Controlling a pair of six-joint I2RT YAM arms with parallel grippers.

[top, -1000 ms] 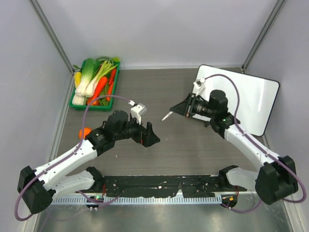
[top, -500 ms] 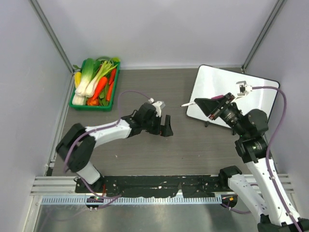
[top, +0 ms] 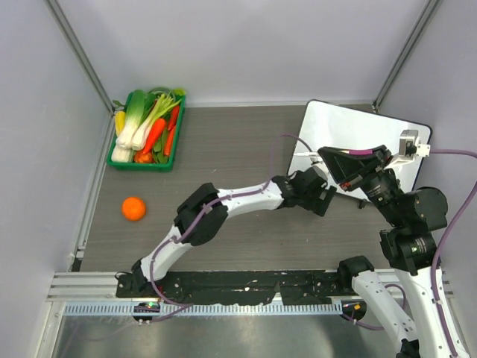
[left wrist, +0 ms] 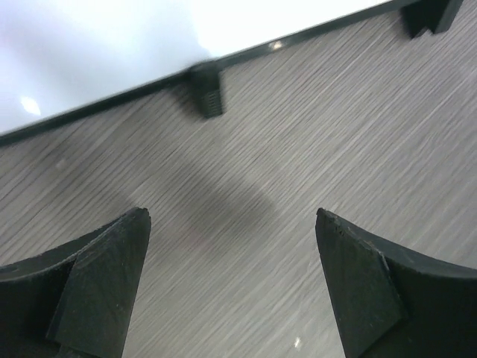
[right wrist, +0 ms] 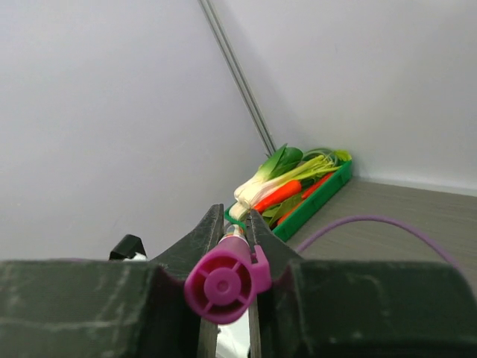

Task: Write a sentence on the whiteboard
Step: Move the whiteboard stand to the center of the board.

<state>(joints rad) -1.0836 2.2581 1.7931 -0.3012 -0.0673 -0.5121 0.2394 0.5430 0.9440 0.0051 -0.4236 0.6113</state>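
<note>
The right hand (right wrist: 234, 215) covers most of its marker (right wrist: 221, 286) and part of the whiteboard (top: 350, 127).

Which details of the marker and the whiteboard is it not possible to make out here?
- Tip of the marker: right wrist view, hidden behind its own magenta end and the fingers of the right gripper; top view cannot settle contact with the whiteboard.
- Any writing: top view, the right arm covers part of the whiteboard; left wrist view shows only a glaring strip.
- One clip: left wrist view, cut by the top edge.
</note>
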